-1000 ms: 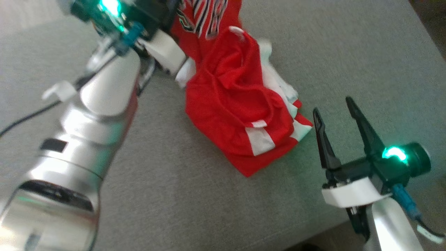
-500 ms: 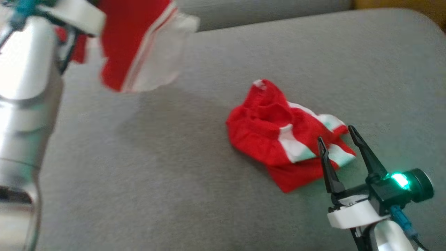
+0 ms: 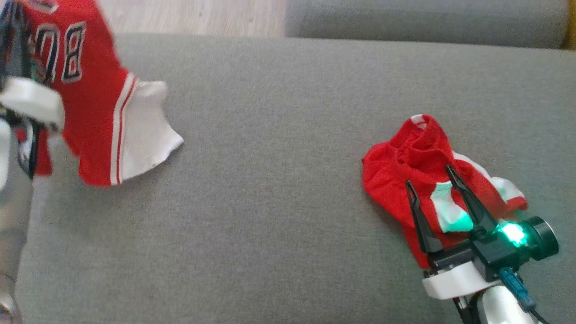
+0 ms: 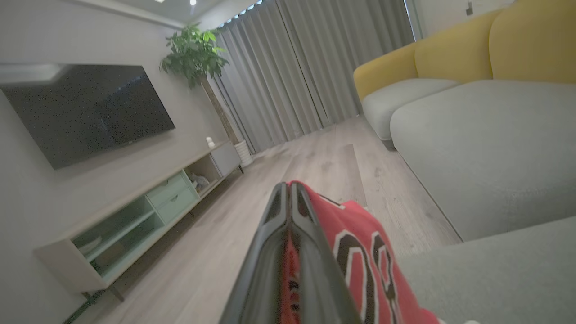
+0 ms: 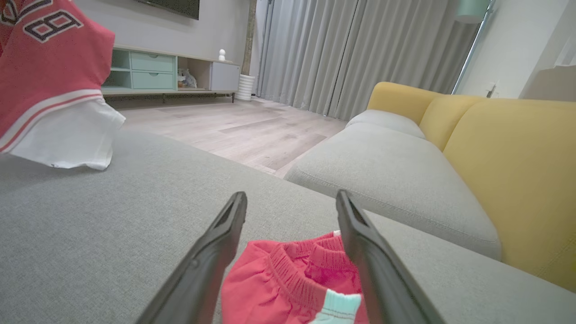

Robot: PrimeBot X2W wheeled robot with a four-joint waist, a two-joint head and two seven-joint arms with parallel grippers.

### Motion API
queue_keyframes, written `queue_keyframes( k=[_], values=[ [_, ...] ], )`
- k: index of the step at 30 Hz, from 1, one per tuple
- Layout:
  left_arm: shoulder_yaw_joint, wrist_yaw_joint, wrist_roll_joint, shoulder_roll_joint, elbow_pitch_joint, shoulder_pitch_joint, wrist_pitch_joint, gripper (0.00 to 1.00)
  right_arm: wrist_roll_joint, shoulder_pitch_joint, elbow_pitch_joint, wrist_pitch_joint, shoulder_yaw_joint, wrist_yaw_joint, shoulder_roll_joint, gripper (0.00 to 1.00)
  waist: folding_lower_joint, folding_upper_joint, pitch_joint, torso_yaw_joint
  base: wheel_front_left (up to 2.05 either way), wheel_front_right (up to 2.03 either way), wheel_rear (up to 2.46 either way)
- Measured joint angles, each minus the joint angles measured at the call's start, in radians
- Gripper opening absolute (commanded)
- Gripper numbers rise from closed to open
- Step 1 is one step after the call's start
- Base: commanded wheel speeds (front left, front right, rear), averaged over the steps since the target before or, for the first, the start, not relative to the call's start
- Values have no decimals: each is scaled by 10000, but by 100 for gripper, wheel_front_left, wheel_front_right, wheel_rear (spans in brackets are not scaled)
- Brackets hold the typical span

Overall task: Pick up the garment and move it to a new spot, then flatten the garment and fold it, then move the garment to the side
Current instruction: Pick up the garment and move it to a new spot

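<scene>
The garment (image 3: 90, 103) is a red jersey with dark numbers and a white-trimmed hem. It hangs above the grey seat at the far left of the head view. My left gripper (image 4: 288, 189) is shut on the garment (image 4: 360, 252), whose cloth is pinched between the closed fingers. In the right wrist view the garment (image 5: 49, 67) dangles at the upper left, its white hem just above the cushion. My right gripper (image 3: 427, 176) is open at the lower right, above a crumpled pair of red shorts (image 3: 405, 166). Its fingers (image 5: 225, 243) straddle the shorts (image 5: 288, 279) without gripping them.
A wide grey seat cushion (image 3: 270, 189) spreads between the two garments. A second grey cushion (image 3: 427, 18) lies beyond it, with wood floor (image 3: 193, 15) in the gap. A yellow sofa back (image 5: 517, 171) rises to the right. A low TV cabinet (image 5: 148, 72) lines the far wall.
The head camera has shifted. My left gripper has lifted the jersey off the shorts and away to the left. The shorts stay on the seat, now under my open right gripper.
</scene>
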Motion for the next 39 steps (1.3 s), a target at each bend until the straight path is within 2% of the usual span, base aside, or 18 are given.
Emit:
queue_keyframes(
  k=[2, 6, 8, 11, 16, 21, 26, 33, 39],
  values=[
    [169, -2, -309, -33, 199, 368, 2, 0, 0, -10, 2, 0, 52, 0, -81, 100, 3, 0, 191, 114, 0, 0, 0],
    [508, -140, -930, -535, 209, 1419, 4, 0, 2, -85, 13, 0, 61, 0, -165, 100, 3, 0, 498, 222, 0, 0, 0],
    [809, -224, -1337, -853, 61, 2037, 8, 100, 2, -187, 82, 0, 61, 0, -176, 100, 4, 0, 560, 169, 0, 0, 0],
    [1204, -178, -1549, -1200, -587, 3033, 10, 100, 4, -221, 150, 0, 4, 0, -169, 100, 2, 0, 494, -23, 0, 0, 0],
    [2027, 88, -1530, -1848, -2732, 4918, 10, 100, 59, -190, 326, 0, -59, 0, -90, 100, 2, 0, 229, -464, 0, 0, 0],
    [2982, 209, -941, -2717, -5108, 7190, 10, 100, 366, -97, 420, 0, -324, 0, 58, 100, 0, 0, -133, -1041, 0, 0, 0],
    [3312, 215, -199, -3670, -6729, 9151, 10, 100, 763, 199, 600, 0, -550, 0, 102, 100, 0, 0, -608, -1482, 0, 0, 0],
    [3068, 261, 612, -3927, -8034, 10663, 10, 100, 1260, 924, 775, 0, -449, 0, 169, 100, 0, 0, -1290, -1809, 0, 0, 0],
    [2477, 433, 918, -3942, -8192, 11737, 10, 100, 1484, 1220, 813, 0, -211, 0, 180, 100, -2, 0, -1778, -1881, 0, 0, 0]
  ],
)
